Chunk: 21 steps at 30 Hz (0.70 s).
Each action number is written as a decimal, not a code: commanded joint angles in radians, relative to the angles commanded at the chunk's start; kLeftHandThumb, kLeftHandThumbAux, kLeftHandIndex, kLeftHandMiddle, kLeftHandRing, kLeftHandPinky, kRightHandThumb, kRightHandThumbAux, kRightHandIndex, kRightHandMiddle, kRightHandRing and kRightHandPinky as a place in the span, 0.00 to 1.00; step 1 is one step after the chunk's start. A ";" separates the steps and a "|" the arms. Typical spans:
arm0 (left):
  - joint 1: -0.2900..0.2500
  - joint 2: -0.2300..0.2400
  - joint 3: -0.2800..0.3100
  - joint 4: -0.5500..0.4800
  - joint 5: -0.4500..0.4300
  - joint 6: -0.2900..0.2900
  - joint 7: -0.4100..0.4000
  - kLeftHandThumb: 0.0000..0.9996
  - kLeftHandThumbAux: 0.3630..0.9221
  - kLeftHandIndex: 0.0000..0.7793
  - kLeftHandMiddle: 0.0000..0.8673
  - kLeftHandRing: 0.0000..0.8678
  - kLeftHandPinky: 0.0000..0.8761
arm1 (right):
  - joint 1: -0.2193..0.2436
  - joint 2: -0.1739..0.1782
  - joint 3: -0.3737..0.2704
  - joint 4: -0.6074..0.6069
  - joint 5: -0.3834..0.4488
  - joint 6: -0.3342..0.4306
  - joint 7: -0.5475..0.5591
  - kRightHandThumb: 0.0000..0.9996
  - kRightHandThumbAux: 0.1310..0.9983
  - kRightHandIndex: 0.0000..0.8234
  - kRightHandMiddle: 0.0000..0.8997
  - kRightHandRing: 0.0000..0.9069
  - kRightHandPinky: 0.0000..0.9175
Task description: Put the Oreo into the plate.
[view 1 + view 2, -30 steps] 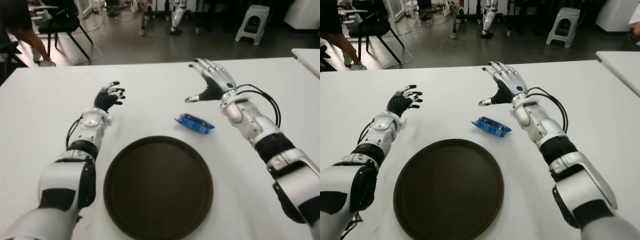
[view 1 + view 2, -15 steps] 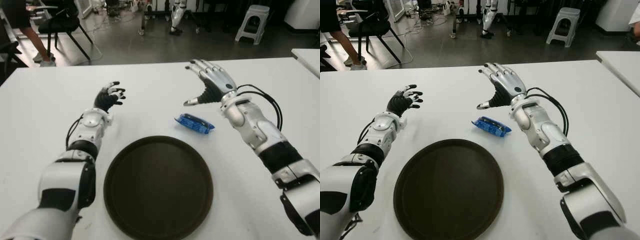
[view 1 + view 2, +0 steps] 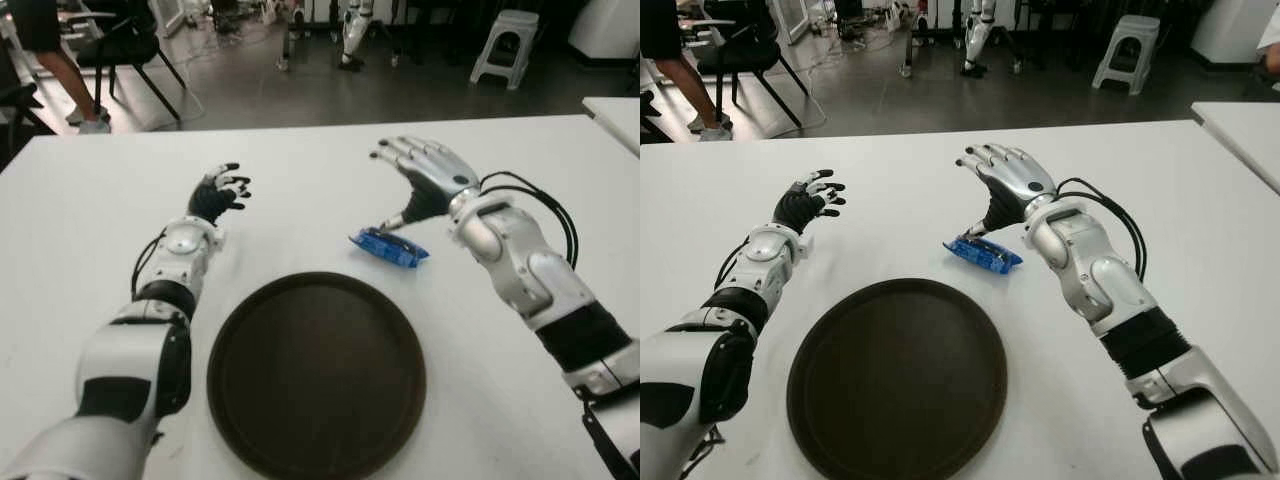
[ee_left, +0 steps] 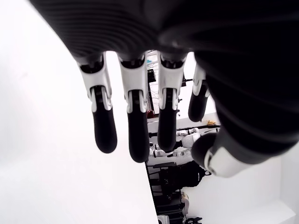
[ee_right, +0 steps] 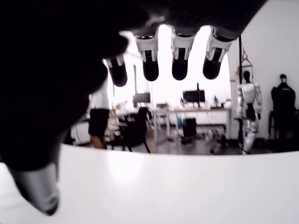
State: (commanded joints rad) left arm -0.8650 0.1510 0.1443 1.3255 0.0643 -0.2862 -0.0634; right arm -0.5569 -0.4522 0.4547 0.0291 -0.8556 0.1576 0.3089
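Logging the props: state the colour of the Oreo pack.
Blue wrapper; the Oreo pack shows best in the left eye view.

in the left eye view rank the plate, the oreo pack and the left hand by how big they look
1. Dark round plate, clearly largest.
2. Blue Oreo pack.
3. Left hand, close to the pack in size and farther away, so that order is unsure.

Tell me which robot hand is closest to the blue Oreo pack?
The right hand, silver, hovers open just behind the Oreo pack, thumb almost touching it. The black left hand sits far off, beyond the plate.
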 joint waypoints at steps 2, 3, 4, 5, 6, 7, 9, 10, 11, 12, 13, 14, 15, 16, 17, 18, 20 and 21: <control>0.000 0.000 0.000 0.000 0.000 0.000 0.001 0.08 0.54 0.23 0.35 0.39 0.44 | 0.008 0.003 -0.001 -0.019 -0.013 0.016 0.013 0.00 0.67 0.00 0.00 0.00 0.00; 0.000 0.000 0.000 0.000 0.001 0.000 0.002 0.08 0.54 0.23 0.35 0.40 0.45 | 0.015 0.005 -0.001 -0.030 -0.021 0.024 0.017 0.00 0.67 0.00 0.00 0.00 0.00; 0.000 0.000 -0.001 0.000 0.001 0.000 0.002 0.08 0.54 0.24 0.35 0.40 0.45 | 0.019 0.007 -0.002 -0.038 -0.028 0.030 0.021 0.00 0.67 0.00 0.00 0.00 0.00; -0.001 0.000 -0.001 0.000 0.001 0.000 0.002 0.08 0.54 0.24 0.35 0.40 0.45 | 0.027 0.009 -0.001 -0.051 -0.037 0.040 0.025 0.00 0.67 0.00 0.00 0.00 0.00; -0.001 0.000 -0.001 0.000 0.001 0.000 0.003 0.08 0.54 0.24 0.35 0.40 0.45 | 0.035 0.013 0.001 -0.066 -0.049 0.051 0.028 0.00 0.67 0.00 0.00 0.00 0.00; -0.001 -0.001 -0.002 0.000 0.002 0.000 0.003 0.08 0.53 0.24 0.35 0.40 0.44 | 0.040 0.016 0.002 -0.075 -0.058 0.058 0.031 0.00 0.67 0.00 0.00 0.00 0.00; -0.001 -0.001 -0.003 -0.001 0.003 -0.003 0.004 0.09 0.53 0.24 0.35 0.39 0.44 | 0.052 0.025 0.008 -0.095 -0.082 0.072 0.029 0.00 0.67 0.00 0.00 0.00 0.00; -0.001 -0.001 -0.003 -0.001 0.003 -0.003 0.004 0.09 0.53 0.24 0.35 0.39 0.44 | 0.055 0.028 0.009 -0.100 -0.089 0.076 0.029 0.00 0.67 0.00 0.00 0.00 0.00; -0.001 -0.002 -0.003 -0.001 0.003 -0.004 0.004 0.09 0.53 0.24 0.35 0.39 0.44 | 0.058 0.029 0.008 -0.104 -0.094 0.078 0.030 0.00 0.67 0.00 0.00 0.00 0.00; -0.001 -0.002 -0.004 -0.001 0.003 -0.004 0.004 0.09 0.53 0.24 0.35 0.39 0.44 | 0.061 0.033 0.011 -0.109 -0.104 0.083 0.030 0.00 0.67 0.00 0.00 0.00 0.00; -0.002 -0.002 -0.004 -0.001 0.003 -0.004 0.004 0.09 0.53 0.24 0.35 0.39 0.44 | 0.064 0.036 0.012 -0.114 -0.112 0.086 0.030 0.00 0.67 0.00 0.00 0.00 0.00; -0.002 -0.002 -0.004 -0.001 0.002 -0.004 0.004 0.09 0.53 0.24 0.35 0.39 0.44 | 0.070 0.041 0.020 -0.121 -0.130 0.093 0.026 0.00 0.67 0.00 0.00 0.00 0.00; -0.002 -0.002 -0.004 -0.001 0.002 -0.005 0.003 0.09 0.52 0.24 0.35 0.39 0.44 | 0.073 0.044 0.025 -0.126 -0.144 0.098 0.024 0.00 0.68 0.00 0.00 0.00 0.00; -0.002 -0.002 -0.005 -0.001 0.002 -0.005 0.002 0.08 0.52 0.23 0.35 0.39 0.44 | 0.078 0.049 0.031 -0.129 -0.163 0.105 0.017 0.00 0.68 0.00 0.00 0.00 0.00; -0.002 -0.001 -0.006 -0.001 0.002 -0.006 0.001 0.08 0.52 0.23 0.35 0.39 0.44 | 0.082 0.054 0.034 -0.131 -0.176 0.110 0.013 0.00 0.68 0.00 0.00 0.00 0.00; -0.002 -0.001 -0.006 -0.002 0.003 -0.007 0.000 0.08 0.52 0.23 0.35 0.39 0.43 | 0.087 0.060 0.038 -0.131 -0.191 0.115 0.005 0.00 0.68 0.00 0.00 0.00 0.00; -0.001 -0.001 -0.007 -0.002 0.003 -0.008 -0.001 0.08 0.52 0.23 0.35 0.39 0.43 | 0.096 0.072 0.041 -0.131 -0.215 0.122 -0.007 0.00 0.68 0.00 0.00 0.00 0.00; -0.001 -0.001 -0.008 -0.002 0.003 -0.009 -0.001 0.08 0.52 0.22 0.34 0.38 0.43 | 0.099 0.076 0.042 -0.130 -0.224 0.124 -0.012 0.00 0.68 0.00 0.00 0.00 0.00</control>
State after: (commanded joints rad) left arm -0.8656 0.1496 0.1364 1.3231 0.0672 -0.2950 -0.0642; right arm -0.4580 -0.3757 0.4970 -0.1005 -1.0795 0.2816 0.2973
